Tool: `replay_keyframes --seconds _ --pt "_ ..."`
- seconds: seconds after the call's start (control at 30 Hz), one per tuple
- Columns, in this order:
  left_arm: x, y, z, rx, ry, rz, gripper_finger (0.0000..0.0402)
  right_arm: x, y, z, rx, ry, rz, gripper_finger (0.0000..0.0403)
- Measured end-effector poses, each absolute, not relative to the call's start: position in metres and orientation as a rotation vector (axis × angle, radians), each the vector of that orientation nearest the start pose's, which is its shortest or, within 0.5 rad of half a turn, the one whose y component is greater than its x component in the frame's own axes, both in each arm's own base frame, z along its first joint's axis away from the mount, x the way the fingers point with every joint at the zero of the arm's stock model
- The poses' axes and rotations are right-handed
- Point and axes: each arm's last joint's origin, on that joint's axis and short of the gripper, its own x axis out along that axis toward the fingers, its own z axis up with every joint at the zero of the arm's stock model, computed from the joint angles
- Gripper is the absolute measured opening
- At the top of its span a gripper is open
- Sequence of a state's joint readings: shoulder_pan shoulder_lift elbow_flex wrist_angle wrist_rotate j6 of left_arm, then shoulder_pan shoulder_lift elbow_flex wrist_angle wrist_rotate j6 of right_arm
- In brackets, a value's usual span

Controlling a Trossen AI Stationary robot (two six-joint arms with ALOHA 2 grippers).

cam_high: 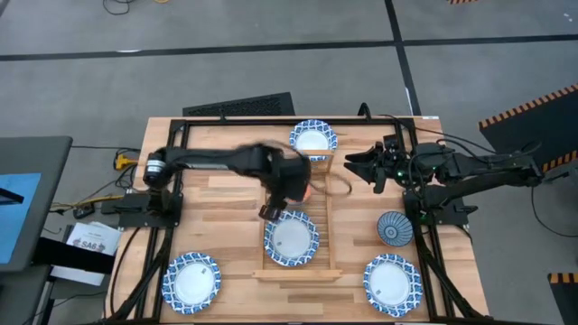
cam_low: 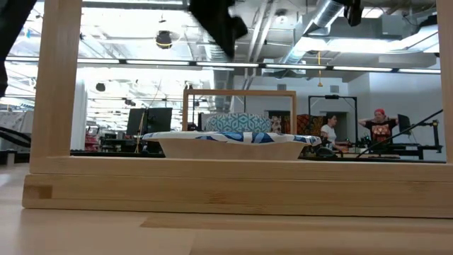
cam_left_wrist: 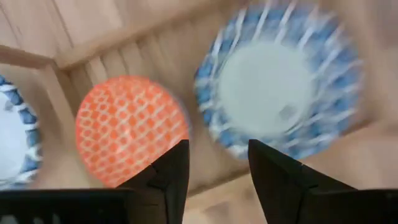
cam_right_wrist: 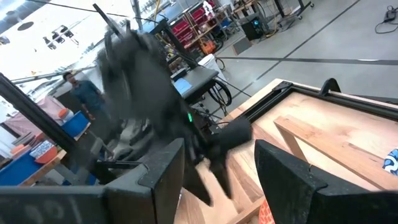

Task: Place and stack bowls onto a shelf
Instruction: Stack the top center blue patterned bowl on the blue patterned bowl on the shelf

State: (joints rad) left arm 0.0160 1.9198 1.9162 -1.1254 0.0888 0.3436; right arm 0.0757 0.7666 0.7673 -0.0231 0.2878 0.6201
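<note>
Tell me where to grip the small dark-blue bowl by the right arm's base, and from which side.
Grip the rim of the dark-blue bowl, coming from straight above. It seems to sit upright and apart from the patterned bowl in front of it, so one finger can likely go inside the wall and one outside. The right gripper is open.

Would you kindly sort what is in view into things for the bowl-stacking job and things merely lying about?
Job:
shelf
patterned bowls
orange bowl
dark-blue bowl
left end effector, open above the shelf

Lying about:
keyboard
cables
</note>
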Motion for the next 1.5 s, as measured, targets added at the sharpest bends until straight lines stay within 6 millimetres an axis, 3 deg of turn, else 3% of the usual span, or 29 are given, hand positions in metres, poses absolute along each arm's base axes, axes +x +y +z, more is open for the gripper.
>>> replay_keyframes --seconds 0.2,0.37,0.43,0.53,0.73,0.87,1.0,1.13,1.23,1.5 --pt "0.355 0.029 0.393 -0.004 0.683 -0.209 0.0126 0.170 0.005 0.345 0.629 -0.048 -0.215 0.0221" --pt "0.297 0.034 0.424 -0.038 0.245 -0.142 0.0113 0.170 0.005 0.345 0.640 -0.049 -0.218 0.0221" --pt "0.271 0.033 0.425 -0.050 0.062 -0.108 0.0112 0.170 0.005 0.345 0.639 -0.049 -0.218 0.0221" --pt "0.235 0.030 0.409 -0.088 -0.106 -0.024 0.0111 0.170 0.005 0.345 0.639 -0.049 -0.218 0.0221" --pt "0.180 0.027 0.371 -0.197 -0.258 0.135 0.0111 0.170 0.004 0.344 0.638 -0.045 -0.219 0.0221" --pt "0.163 0.027 0.357 -0.253 -0.308 0.181 0.0111 0.170 0.003 0.342 0.711 -0.061 -0.286 0.0221" --pt "0.156 0.026 0.356 -0.270 -0.328 0.193 0.0111 0.177 -0.016 0.338 0.816 0.011 -0.522 0.0221" --pt "0.155 0.026 0.356 -0.283 -0.336 0.191 0.0111 0.183 -0.055 0.336 0.858 0.104 -0.771 0.0221" --pt "0.156 0.026 0.355 -0.309 -0.329 0.189 0.0111 0.190 -0.087 0.324 0.865 0.187 -0.854 0.0221" --pt "0.156 0.026 0.355 -0.341 -0.329 0.182 0.0111 0.193 -0.160 0.267 1.016 0.485 -0.963 0.0221"
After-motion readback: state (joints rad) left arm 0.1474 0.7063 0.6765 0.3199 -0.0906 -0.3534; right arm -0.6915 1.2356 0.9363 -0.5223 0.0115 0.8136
